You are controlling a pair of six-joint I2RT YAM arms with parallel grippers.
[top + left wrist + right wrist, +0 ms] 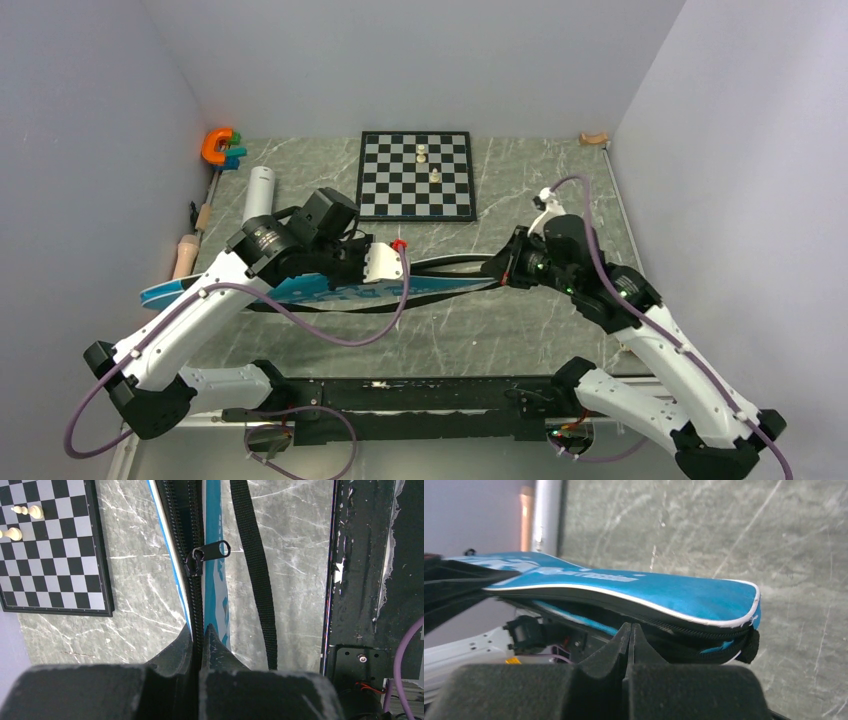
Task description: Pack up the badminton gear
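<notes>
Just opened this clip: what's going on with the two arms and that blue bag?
Both arms are at the blue racket bag, which stretches across the table between them. The left gripper is shut on the bag's zipper edge, just short of the zipper pull. The right gripper is shut on nothing by the edge near the bag's narrow end, where the side looks partly unzipped. The white tube lies outside the bag at the left, and the chessboard sits behind.

Blue bag (pixel 320 291) with white piping is stretched left to right across the middle of the desk (pixel 560 200). It's partly unzipped, with the black zipper pull (pixel 215 551) sticking out sideways and the black strap (pixel 450 262) running alongside. The white tube (pixel 259 192) lies well apart at far left.
</notes>
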